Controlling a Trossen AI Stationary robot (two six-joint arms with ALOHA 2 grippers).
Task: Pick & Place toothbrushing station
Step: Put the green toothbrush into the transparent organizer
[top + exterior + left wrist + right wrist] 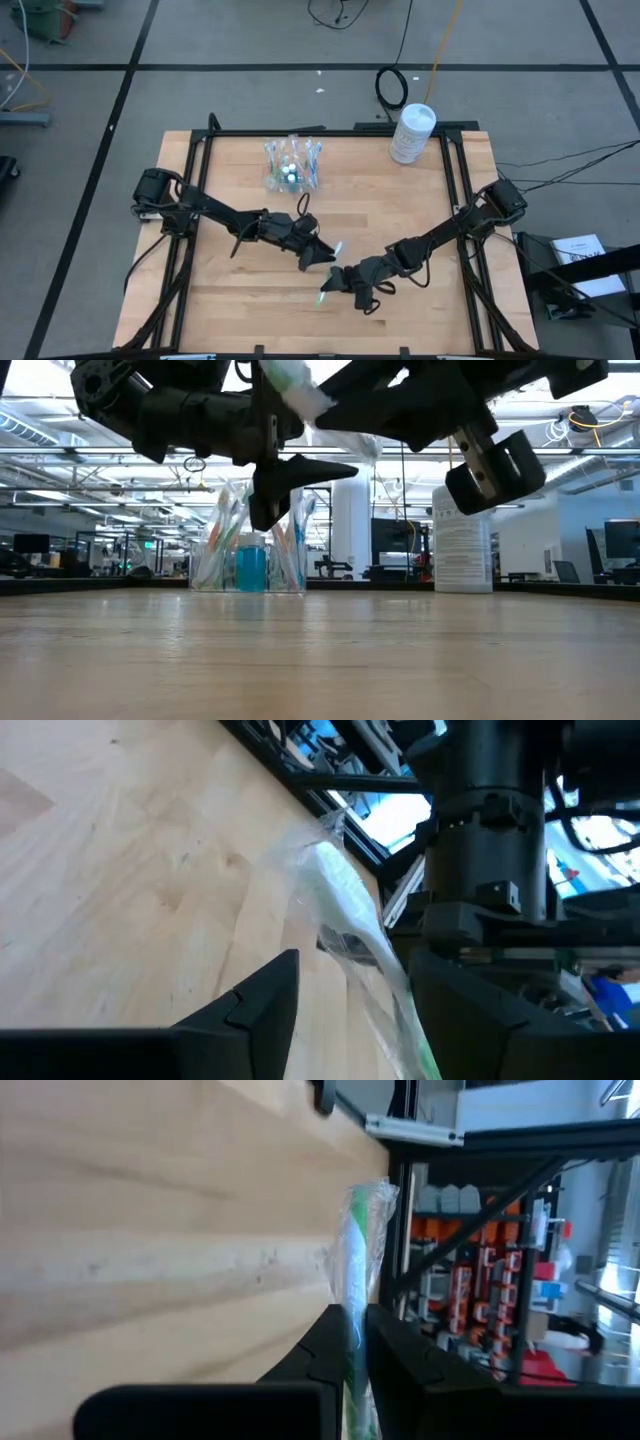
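We saw the right gripper [340, 283] clamped on a wrapped green toothbrush [329, 275] above the tabletop [240, 290], toward its front edge. We judged this a handover, since the left gripper [322, 255] stood open about the brush's upper end. Its long axis ran tilted toward the back edge, where the toothbrushing station [291, 165] waited upright.

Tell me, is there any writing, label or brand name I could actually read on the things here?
None can be read.
White tub at the table's far edge: a printed label, its lines too small to read.
White box on the floor beside the table: dark print, too blurred to read.
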